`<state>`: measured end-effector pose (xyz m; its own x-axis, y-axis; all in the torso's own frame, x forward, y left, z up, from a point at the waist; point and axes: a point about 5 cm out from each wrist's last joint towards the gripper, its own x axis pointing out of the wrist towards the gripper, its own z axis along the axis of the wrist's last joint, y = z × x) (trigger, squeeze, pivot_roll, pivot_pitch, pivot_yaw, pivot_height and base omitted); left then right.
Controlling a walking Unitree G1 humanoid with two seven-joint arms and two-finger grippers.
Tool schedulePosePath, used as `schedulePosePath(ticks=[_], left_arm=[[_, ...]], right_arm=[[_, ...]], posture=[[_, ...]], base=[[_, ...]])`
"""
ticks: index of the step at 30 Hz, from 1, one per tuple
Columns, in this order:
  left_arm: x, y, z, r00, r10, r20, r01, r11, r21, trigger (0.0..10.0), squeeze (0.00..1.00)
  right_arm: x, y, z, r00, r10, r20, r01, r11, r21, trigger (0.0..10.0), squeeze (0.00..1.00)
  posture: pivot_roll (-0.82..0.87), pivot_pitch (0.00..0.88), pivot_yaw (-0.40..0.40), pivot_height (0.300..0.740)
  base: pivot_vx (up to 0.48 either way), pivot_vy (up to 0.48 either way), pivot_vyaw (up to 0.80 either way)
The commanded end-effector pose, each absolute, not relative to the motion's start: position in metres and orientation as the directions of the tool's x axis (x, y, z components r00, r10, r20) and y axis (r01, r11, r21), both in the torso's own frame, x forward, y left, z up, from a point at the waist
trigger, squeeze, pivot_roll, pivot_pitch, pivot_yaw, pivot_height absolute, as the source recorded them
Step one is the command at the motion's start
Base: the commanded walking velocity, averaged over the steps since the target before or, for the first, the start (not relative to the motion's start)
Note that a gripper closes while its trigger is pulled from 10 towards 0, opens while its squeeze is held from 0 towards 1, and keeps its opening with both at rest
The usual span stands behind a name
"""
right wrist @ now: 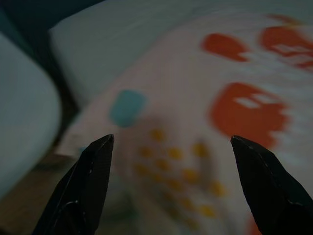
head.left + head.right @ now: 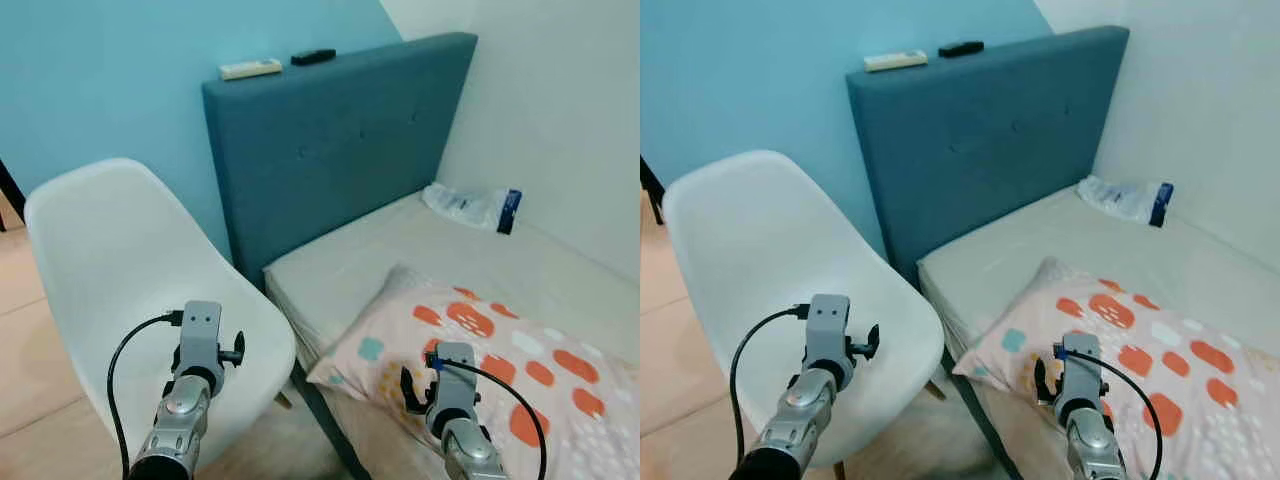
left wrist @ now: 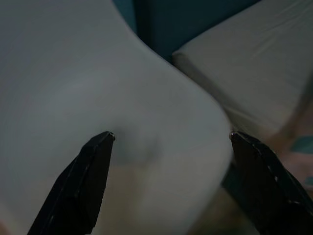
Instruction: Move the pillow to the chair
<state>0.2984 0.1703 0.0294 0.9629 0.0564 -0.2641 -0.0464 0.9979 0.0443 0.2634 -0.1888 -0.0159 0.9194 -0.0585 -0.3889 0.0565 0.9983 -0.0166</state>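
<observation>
White moulded plastic shell chair [image 2: 120, 270] sits on the left, on pale wood-look floor [image 2: 25, 350], against the light blue wall [image 2: 110, 70]. Seat is bare.

Left gripper [image 3: 171, 183] hangs over the chair seat, near its front edge. Fingers [image 3: 80, 188] spread wide, nothing between them, not touching the seat. Left wrist view looks down on the white seat surface, with the bed corner beyond.

Just beside the chair: bed with a dark teal upholstered headboard [image 2: 330, 150] and a bare beige mattress [image 2: 400, 250]. On top of the headboard lie a white remote control [image 2: 251, 69] and a black remote control [image 2: 313, 57], side by side, apart from each other.

Pillow with a pale pink cover printed with orange patches, a teal patch and small yellow dots [image 2: 500, 360] lies flat on the mattress at the near side, one corner reaching the mattress edge nearest the chair. Still on the bed, not on the chair.

Right gripper [image 1: 171, 183] is above the near corner of the pillow. Fingers [image 1: 266, 188] spread wide, empty; cannot tell from the blur whether the tips touch the fabric. Right wrist view shows the teal patch and yellow dots between the tips.

Far right, against the white wall [image 2: 560, 100]: crumpled clear plastic packet with a dark blue end [image 2: 475, 206], lying on the mattress well apart from the pillow.
</observation>
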Motion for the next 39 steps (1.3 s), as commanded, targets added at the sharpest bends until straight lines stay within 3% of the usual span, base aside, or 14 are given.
schedulePosePath(ticks=[1,9,19,39], left_arm=[[0.296,0.173,0.025,0.956,0.060,-0.286,-0.047,0.998,0.052,10.0,0.00],[0.295,0.172,0.023,0.954,0.051,-0.296,-0.037,0.998,0.052,10.0,0.00],[0.295,0.165,0.021,0.950,0.035,-0.310,-0.020,0.998,0.053,10.0,0.00],[0.291,0.165,0.016,0.941,0.036,-0.336,-0.017,0.998,0.057,10.0,0.00]], right_arm=[[0.259,-0.190,-0.020,0.912,-0.067,-0.405,0.066,0.998,-0.017,10.0,0.00],[0.259,-0.192,-0.018,0.917,-0.083,-0.390,0.081,0.996,-0.021,10.0,0.00],[0.259,-0.197,-0.015,0.929,-0.088,-0.360,0.089,0.996,-0.013,10.0,0.00],[0.254,-0.203,-0.020,0.910,-0.124,-0.396,0.116,0.992,-0.043,10.0,0.00]], posture=[[0.02,0.065,-0.002,0.740],[0.02,0.071,0.005,0.740],[0.01,0.075,0.002,0.740],[0.01,0.087,-0.001,0.740]], base=[[0.311,0.000,0.00],[0.304,0.000,0.00],[0.000,0.000,0.00],[0.000,0.000,-0.80]])
